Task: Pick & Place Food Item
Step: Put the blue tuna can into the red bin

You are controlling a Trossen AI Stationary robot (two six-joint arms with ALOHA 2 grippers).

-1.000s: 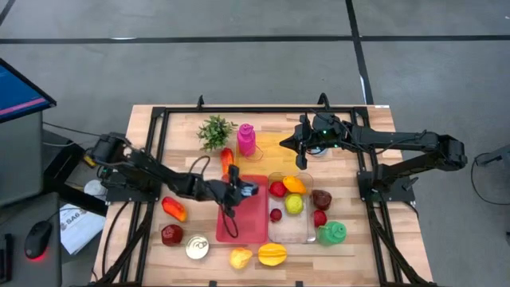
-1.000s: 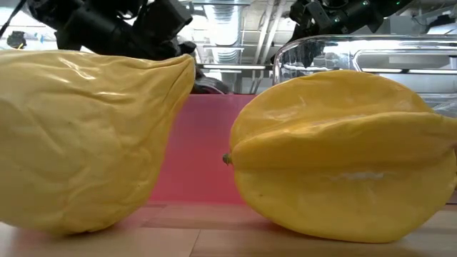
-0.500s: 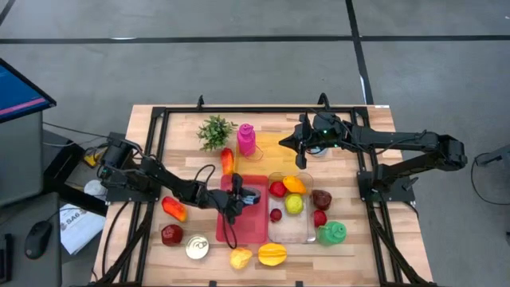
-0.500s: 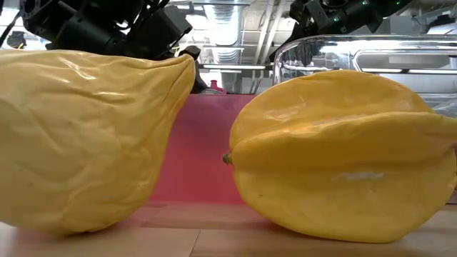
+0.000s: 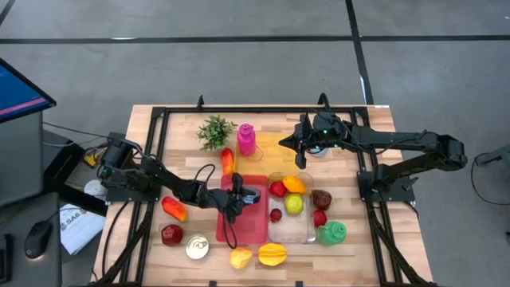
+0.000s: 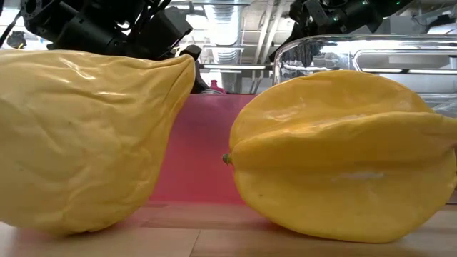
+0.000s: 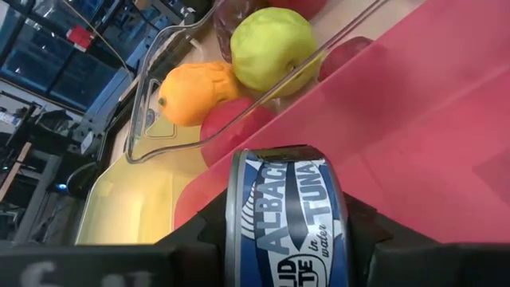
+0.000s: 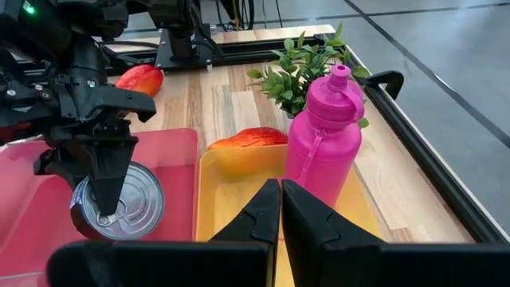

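Wooden table holding a red tray beside a clear bin of fruit. Left gripper clamps a tuna can on edge low over the red tray, its round axis level, lid facing sideways. Right gripper, fingers together and empty, hovers above a yellow tray.

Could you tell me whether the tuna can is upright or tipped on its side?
Tipped: the tuna can stands on edge in the left gripper, over the red tray.
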